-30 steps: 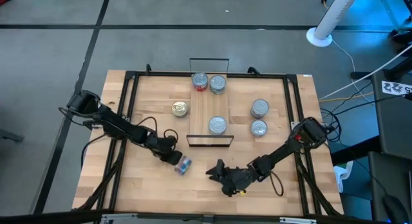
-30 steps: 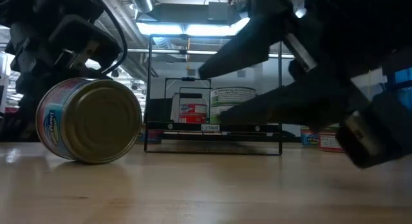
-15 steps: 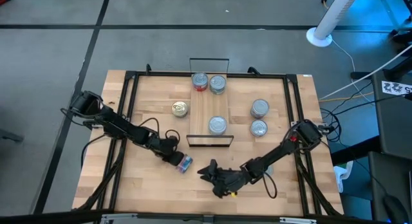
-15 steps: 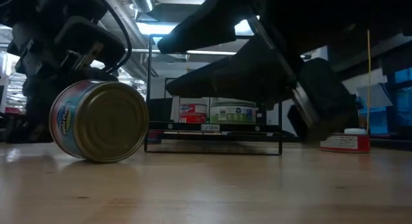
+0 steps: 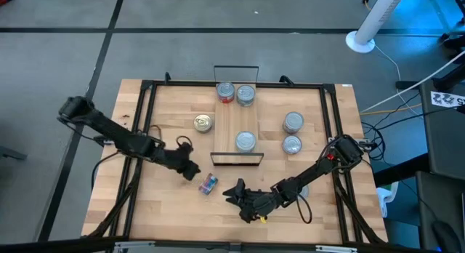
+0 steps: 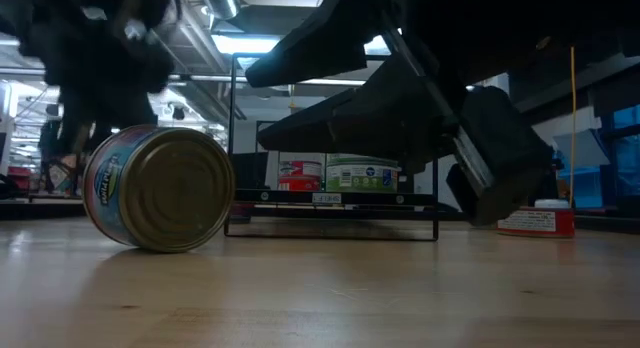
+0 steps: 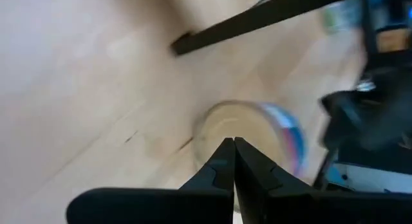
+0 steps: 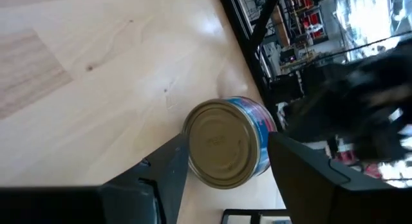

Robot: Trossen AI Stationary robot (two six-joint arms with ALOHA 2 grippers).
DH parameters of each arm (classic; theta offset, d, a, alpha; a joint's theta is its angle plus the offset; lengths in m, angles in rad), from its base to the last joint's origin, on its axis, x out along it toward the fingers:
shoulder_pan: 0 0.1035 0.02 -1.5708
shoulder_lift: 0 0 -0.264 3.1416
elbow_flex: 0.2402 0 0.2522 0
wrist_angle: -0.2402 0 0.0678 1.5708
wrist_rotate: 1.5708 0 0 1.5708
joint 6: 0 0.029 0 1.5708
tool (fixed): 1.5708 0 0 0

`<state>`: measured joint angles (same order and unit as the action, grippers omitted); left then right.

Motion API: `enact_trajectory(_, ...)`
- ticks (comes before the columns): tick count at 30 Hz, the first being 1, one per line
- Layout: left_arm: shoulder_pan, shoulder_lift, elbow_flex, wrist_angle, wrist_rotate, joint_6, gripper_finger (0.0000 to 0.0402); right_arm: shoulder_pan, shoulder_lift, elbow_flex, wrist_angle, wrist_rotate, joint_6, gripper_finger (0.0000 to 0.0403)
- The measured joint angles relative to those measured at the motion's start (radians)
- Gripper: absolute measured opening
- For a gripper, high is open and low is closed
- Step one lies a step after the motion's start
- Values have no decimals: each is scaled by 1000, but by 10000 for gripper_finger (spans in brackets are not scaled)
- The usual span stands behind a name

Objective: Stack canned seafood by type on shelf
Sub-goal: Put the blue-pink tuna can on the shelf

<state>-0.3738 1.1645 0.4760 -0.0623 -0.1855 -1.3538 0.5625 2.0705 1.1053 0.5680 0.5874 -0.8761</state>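
Observation:
A tin with a blue and pink label and a gold end [image 5: 208,184] lies on its side on the tabletop, near the shelf's near end; it also shows in the low view [image 6: 160,188]. My left gripper [image 5: 190,171] is shut and sits just left of this tin, apart from it [image 7: 233,147]. My right gripper [image 5: 231,193] is open on the tin's right, its fingers pointing at the gold end [image 8: 225,143] and standing just short of it. The shelf [image 5: 234,118] carries a red-labelled tin [image 5: 226,92], another beside it [image 5: 245,95] and one near its near end [image 5: 245,141].
Loose tins stand upright on the tabletop: a gold-topped one [image 5: 203,123] left of the shelf and two silver-topped ones [image 5: 293,122] [image 5: 291,145] right of it. A black frame [image 5: 145,100] runs along the table's edges. Bare wood lies along the near edge.
My left gripper has drawn back from the lying tin toward the table's left and far side. My right gripper has moved left along the near side toward the tin, then stopped. The tin has rolled slightly toward the right gripper.

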Motion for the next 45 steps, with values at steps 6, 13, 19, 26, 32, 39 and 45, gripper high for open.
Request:
enact_trajectory(6,-124,-106,142,-190,-210,118,0,-2,0,0,-28,17,19,214)
enact_trajectory(13,-216,-81,232,-25,-240,313,3,-2,0,0,-17,34,19,214)
enact_trajectory(19,-210,-76,232,33,-240,305,52,-2,0,0,-16,33,36,214)
enact_trajectory(26,-199,-75,232,-76,-235,229,165,-2,0,0,-16,32,63,214)
enact_trajectory(32,-200,-75,232,-99,-168,228,237,-2,0,0,-16,32,64,214)
enact_trajectory(39,-199,-75,232,-123,-164,205,278,-2,0,0,-17,33,64,214)
enact_trajectory(45,-199,-75,232,-118,-164,148,280,-2,0,0,-17,33,64,214)
